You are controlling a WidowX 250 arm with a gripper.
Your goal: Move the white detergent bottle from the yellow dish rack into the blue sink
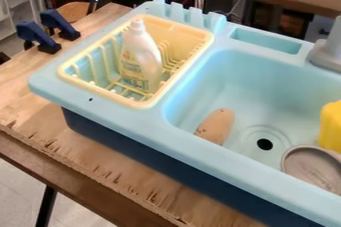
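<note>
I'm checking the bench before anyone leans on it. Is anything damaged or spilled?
The wooden tabletop looks worn: its surface is splintered and chipped along the edge in front of the toy sink, so it might snag a sleeve. I see no spill, and the bottle stands in the yellow rack.

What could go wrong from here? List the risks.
The tall bottle stands in the yellow rack and might tip if its top is bumped.
The rounded tan object lies loose in the sink; a nudge could roll it toward the drain.
The round dish sits close to the yellow object, so moving one may knock the other.
</note>
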